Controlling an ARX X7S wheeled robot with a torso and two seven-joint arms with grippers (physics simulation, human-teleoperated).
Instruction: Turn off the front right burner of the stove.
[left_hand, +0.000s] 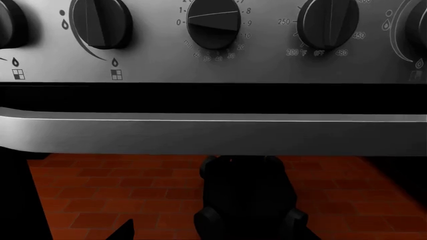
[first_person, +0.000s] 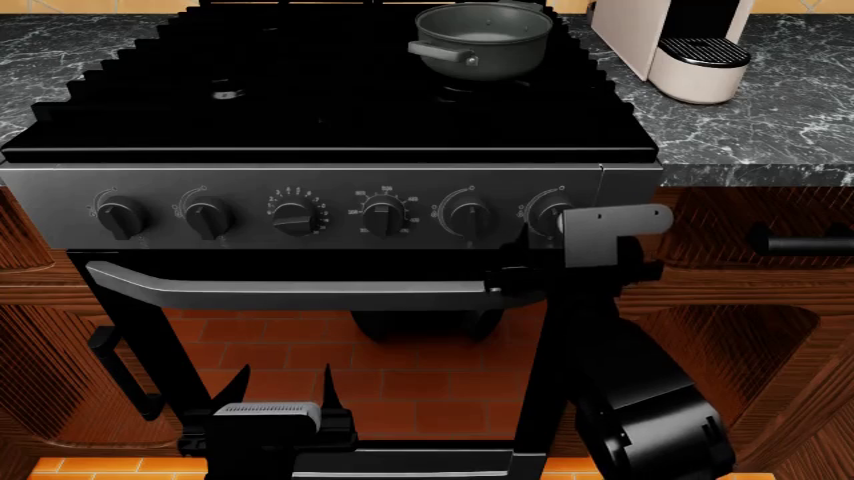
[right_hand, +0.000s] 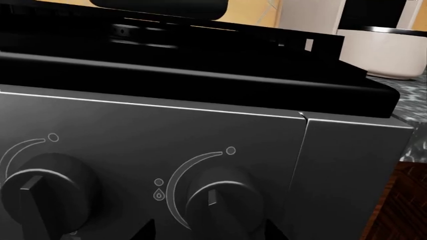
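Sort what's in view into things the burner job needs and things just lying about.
Needed: large black freestanding stove; its rightmost round dark knob; right gripper.
Lying about: grey lidless pot; white coffee machine; marble countertop.

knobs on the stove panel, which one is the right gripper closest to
The rightmost knob of the six: the right gripper sits just below it, partly covering it. The other five stand clear to its left.

a kitchen is shown: a stove (first_person: 334, 110) is set between marble counter (first_person: 787, 110) edges, above wooden cabinets (first_person: 747, 330).
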